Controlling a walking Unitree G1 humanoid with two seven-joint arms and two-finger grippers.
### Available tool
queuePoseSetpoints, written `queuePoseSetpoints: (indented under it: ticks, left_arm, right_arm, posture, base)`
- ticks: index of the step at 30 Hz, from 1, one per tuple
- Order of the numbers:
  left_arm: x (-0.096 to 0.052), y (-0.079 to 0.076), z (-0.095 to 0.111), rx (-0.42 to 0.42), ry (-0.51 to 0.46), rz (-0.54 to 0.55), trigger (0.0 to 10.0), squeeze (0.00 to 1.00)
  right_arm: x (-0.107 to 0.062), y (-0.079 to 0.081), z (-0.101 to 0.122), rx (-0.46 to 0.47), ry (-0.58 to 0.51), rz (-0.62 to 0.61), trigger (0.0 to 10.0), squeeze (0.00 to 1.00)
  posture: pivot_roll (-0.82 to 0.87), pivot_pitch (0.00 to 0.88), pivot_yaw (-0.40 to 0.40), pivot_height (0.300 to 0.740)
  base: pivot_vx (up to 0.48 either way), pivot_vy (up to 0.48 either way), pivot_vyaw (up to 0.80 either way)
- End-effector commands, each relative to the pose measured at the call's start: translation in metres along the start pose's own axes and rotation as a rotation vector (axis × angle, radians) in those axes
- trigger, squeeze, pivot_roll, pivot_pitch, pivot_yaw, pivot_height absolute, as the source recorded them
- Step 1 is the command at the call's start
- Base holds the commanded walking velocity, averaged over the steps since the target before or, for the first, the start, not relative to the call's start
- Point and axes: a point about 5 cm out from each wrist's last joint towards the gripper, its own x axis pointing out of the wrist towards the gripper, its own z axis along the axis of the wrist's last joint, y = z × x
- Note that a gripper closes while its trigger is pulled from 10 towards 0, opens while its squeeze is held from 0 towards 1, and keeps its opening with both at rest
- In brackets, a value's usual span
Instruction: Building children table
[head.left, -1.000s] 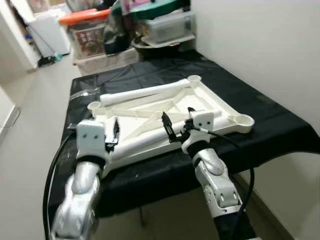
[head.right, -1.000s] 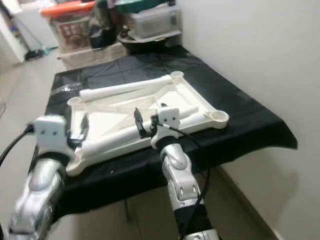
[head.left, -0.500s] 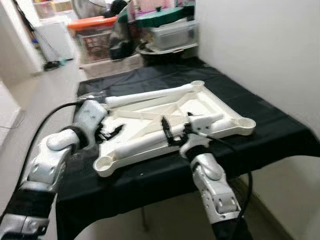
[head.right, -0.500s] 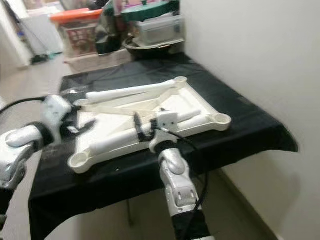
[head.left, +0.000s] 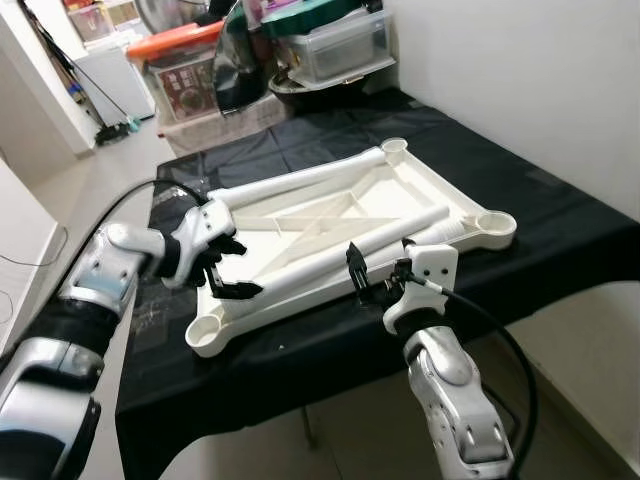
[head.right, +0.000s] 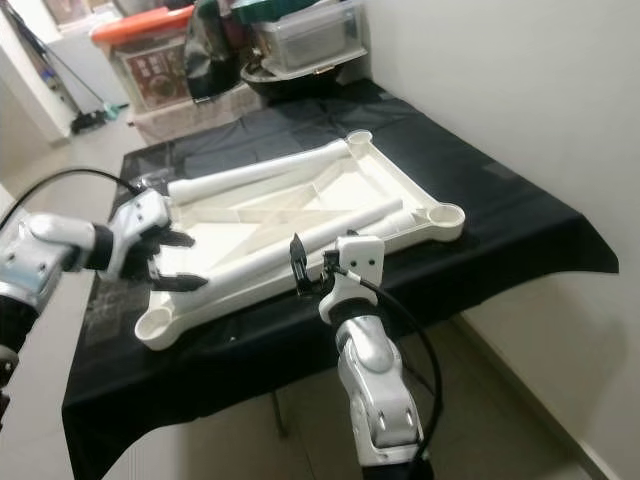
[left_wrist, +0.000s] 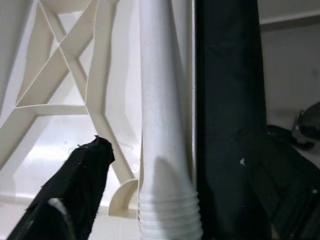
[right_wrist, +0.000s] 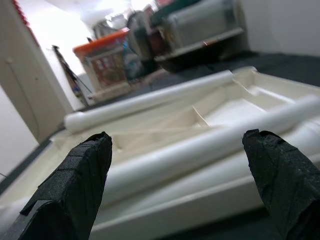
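Right now we've got the cream plastic tabletop lying upside down on the black sheet, ribbed underside up w/ X-shaped bracing and round sockets at the corners. Three smooth, tapered white legs rest across it: two near legs run side by side just ahead of both grippers, the far leg lies along the edge beyond them.

Our left gripper hovers over the tabletop's left end, fingers spread wide, holding nothing; one near leg's end sits just beside its fingertips. In the left wrist view that leg's ribbed, threaded end shows between the two fingers, untouched. Our right gripper sits at the tabletop's near rim, fingers parted and empty, the near legs just past them.

Sheet is matte black, slightly crinkled, draped over the table edges. Pale floor to the left of the left gripper, white wall to the right of the right one. Beyond the table: stacked storage tubs, one w/ an orange lid and a printed label too blurred to read.
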Motion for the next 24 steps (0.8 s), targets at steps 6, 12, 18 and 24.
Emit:
queuePoseSetpoints:
  ticks: [6,12,18,24]
  left_arm:
    - [-0.001,0.004,-0.017,-0.021,0.133,-0.05,10.0,0.0]
    - [-0.004,0.006,-0.026,-0.028,0.205,-0.091,10.0,1.0]
    - [-0.013,0.014,-0.025,-0.013,0.252,-0.066,10.0,0.0]
    - [-0.015,0.016,-0.026,-0.021,0.264,-0.074,10.0,0.0]
  right_arm:
    - [-0.01,0.008,-0.001,0.013,0.041,0.017,10.0,0.0]
    - [-0.016,0.006,-0.003,0.016,0.072,0.015,10.0,0.0]
    - [-0.017,0.009,-0.005,0.025,0.09,0.023,10.0,0.0]
    - [-0.016,0.012,-0.004,0.034,0.094,0.029,10.0,0.0]
  posture:
    - [-0.03,0.191,0.221,0.74]
    - [-0.03,0.205,0.219,0.74]
    - [-0.02,0.201,0.214,0.74]
    - [-0.02,0.195,0.211,0.74]
  base:
    - [0.0,0.0,0.0]
    - [0.0,0.0,0.0]
    - [0.0,0.0,0.0]
    - [0.0,0.0,0.0]
